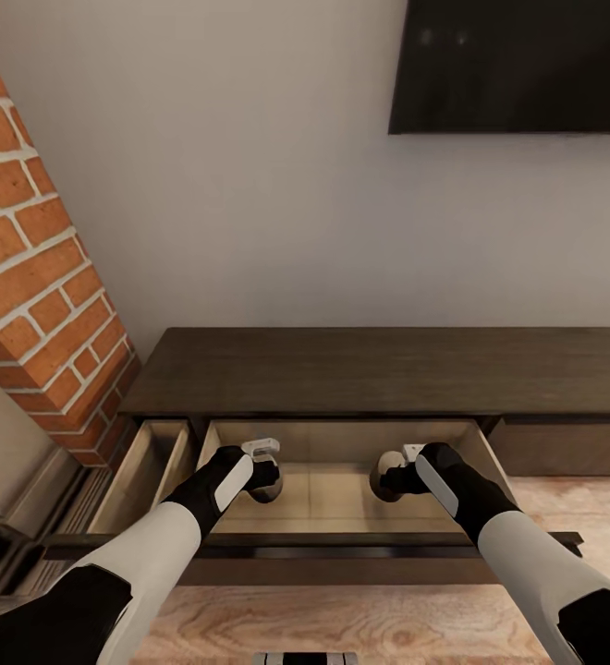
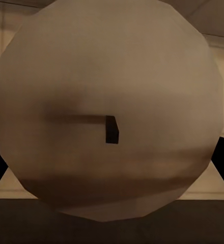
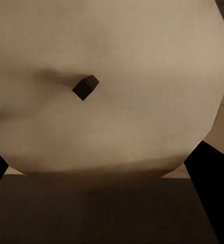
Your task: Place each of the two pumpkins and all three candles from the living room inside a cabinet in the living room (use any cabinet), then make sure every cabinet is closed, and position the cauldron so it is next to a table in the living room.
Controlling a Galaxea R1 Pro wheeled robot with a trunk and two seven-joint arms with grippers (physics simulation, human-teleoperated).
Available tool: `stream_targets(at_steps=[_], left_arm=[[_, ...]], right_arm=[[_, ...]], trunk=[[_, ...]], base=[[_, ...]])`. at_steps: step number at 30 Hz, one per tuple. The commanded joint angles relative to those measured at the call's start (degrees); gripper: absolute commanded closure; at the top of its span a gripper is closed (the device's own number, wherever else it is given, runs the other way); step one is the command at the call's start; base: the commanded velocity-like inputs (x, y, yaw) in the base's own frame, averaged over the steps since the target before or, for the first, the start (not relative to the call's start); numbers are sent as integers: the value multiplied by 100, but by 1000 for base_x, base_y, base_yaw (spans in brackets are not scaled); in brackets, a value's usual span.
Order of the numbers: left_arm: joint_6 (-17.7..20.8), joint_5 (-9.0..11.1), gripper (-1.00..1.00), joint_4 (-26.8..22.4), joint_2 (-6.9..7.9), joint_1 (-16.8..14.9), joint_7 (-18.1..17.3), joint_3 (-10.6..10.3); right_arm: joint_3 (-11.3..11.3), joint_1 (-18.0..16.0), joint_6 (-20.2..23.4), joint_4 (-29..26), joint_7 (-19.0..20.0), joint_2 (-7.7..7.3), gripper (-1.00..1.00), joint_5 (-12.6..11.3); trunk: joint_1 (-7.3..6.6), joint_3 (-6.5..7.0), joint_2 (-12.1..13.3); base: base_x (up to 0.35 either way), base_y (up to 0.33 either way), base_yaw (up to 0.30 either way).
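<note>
The long, low dark-brown cabinet (image 1: pixel 360 369) stands against the wall with its wide middle drawer (image 1: pixel 342 543) pulled out, showing a pale wood inside. Both arms reach down into this drawer. My left gripper (image 1: pixel 266 480) is shut on a tan candle (image 2: pixel 91 76), whose round top and dark wick are close to the left wrist camera. My right gripper (image 1: pixel 388 478) is shut on a second tan candle (image 3: pixel 122 46), with a black finger (image 3: pixel 214 188) beside it. In the head view both candles look like dark round shapes under the wrists. Pumpkins, cauldron and table are out of view.
A narrower drawer (image 1: pixel 148 473) at the cabinet's left end is also open. A red brick column (image 1: pixel 37 277) rises at the left, close to that end. A dark screen (image 1: pixel 518 65) hangs on the wall above. Light wooden floor (image 1: pixel 342 619) lies in front.
</note>
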Motion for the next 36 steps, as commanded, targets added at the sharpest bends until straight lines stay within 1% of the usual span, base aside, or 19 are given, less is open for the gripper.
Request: stream_targets(at_steps=[1, 6, 13, 26, 36], left_arm=[[14, 59, 100, -10, 5, -3, 51, -42], [14, 59, 100, -10, 5, -3, 51, -42], [12, 59, 100, -10, 5, -3, 51, -42], [14, 60, 100, -10, 5, -2, 51, -42], [14, 59, 100, -10, 5, -3, 51, -42]], right_arm=[[39, -6, 14, -10, -52, -8, 100, -61], [39, -5, 16, -10, -52, -8, 100, -61], [39, -5, 16, -10, -52, -8, 100, -61], [39, -6, 16, -10, -52, -8, 100, -61], [39, -6, 16, -10, -52, -8, 100, -61]], trunk=[[-1, -6, -2], [-1, -16, -2], [-1, -67, -2], [-1, -75, -2], [-1, -118, -2]], base=[[0, 0, 0], [0, 0, 0], [0, 0, 0], [0, 0, 0], [0, 0, 0]])
